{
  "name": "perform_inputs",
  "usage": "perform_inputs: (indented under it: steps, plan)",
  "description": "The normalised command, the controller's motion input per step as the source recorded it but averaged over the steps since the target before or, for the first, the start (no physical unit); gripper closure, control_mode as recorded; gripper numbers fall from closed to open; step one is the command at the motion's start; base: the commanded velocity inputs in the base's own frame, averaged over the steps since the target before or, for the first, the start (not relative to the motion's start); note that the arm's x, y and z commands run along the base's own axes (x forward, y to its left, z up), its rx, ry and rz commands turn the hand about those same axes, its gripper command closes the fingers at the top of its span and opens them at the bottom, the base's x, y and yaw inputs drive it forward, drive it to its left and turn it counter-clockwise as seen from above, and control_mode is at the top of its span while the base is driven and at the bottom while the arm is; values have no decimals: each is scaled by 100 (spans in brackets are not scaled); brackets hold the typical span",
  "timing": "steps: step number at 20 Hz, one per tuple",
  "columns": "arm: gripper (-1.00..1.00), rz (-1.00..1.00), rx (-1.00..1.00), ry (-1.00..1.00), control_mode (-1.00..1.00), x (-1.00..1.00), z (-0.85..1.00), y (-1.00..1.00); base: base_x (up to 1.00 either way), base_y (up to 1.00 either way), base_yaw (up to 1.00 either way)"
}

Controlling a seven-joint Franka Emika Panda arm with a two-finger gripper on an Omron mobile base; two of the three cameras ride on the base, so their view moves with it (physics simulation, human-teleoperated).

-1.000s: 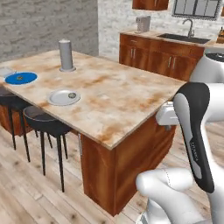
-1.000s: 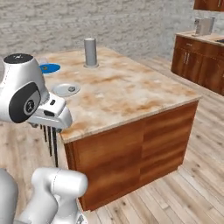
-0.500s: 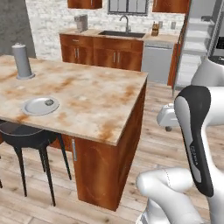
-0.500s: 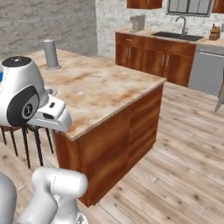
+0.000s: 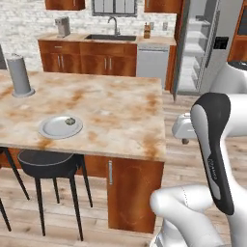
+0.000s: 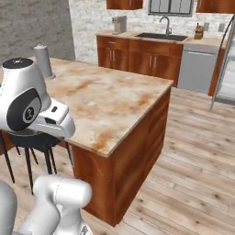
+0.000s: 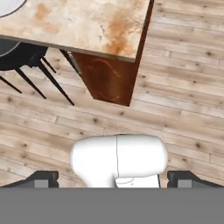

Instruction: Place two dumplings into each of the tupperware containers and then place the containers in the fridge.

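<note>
Looking across the left base view, the marble-topped island (image 5: pixel 111 111) fills the middle of the frame, with a round light-grey plate (image 5: pixel 60 127) at centre left and one dumpling (image 5: pixel 70 121) lying on its right side, while a grey cylinder (image 5: pixel 20 75) stands upright at the far left edge; a black stool (image 5: pixel 48 164) sits tucked under the island's near edge at lower left. At the upper right of that same view the fridge (image 5: pixel 202 46) stands with a door swung open, pale shelves showing inside and a black dispenser panel on the door beside them. The right base view gives the island from the other side, its wooden end panel (image 6: pixel 137 151) facing the frame's centre, the cylinder at the upper left, and only a slim strip of the fridge door at the right edge; the plate and dumpling are hidden there behind the arm's big white joint. Both base views share the back counter with the sink (image 5: pixel 111 37) and the dishwasher (image 5: pixel 153 65) near the top. The hand view looks straight down on the island's corner, the plank floor (image 7: pixel 183 100) and the stool legs at the left, with a sliver of the plate in the upper left corner. Down at its bottom the gripper (image 7: pixel 113 178) shows its two dark fingertips (image 7: pixel 43 178) far apart at either side, spread wide with nothing between them
</note>
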Motion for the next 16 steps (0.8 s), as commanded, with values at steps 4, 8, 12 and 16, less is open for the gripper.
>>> perform_inputs:
  steps: [4,8,12,16]
  plan:
    - [-100,0,0,0,100,0,0,0,0,100,-39]
    - [-100,0,0,0,100,0,0,0,11,100,-36]
    - [-100,0,0,0,100,0,0,0,39,100,-31]
    - [-100,0,0,0,100,0,0,0,2,100,-26]
